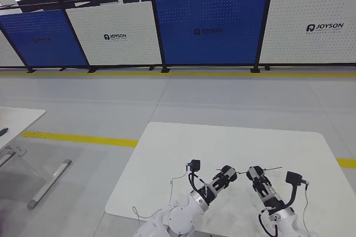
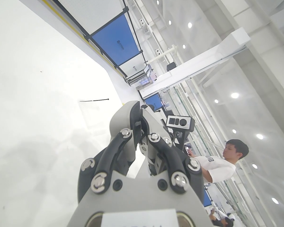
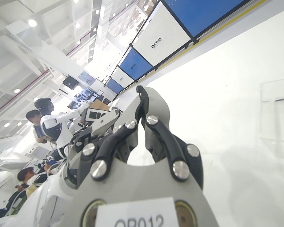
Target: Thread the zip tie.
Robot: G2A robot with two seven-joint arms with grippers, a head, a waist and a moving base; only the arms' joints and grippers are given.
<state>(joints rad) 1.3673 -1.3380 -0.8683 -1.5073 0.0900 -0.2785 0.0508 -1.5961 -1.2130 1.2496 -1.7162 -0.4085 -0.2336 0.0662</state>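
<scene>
Currently I judge we're partway in, with the zip tie already picked up. The zip tie (image 2: 94,100) is held up, and nothing is threaded. The left gripper (image 2: 137,106) is pressed together on the zip tie, and the right gripper (image 3: 140,90) is likewise closed. In the top view the right gripper sits right by the zip tie, though I can't tell whether they touch. The left gripper is on the zip tie, farther left. The two grippers are near each other and angled inward.

As I see it, the next move is to go on threading the zip tie, so the tail can be steered into the head. The head's slot is too small for me to make out.

The worktop runs on well past the zip tie on its far side. The side edge and rounded corner are well apart from it. The tight spot is between the two grippers.
</scene>
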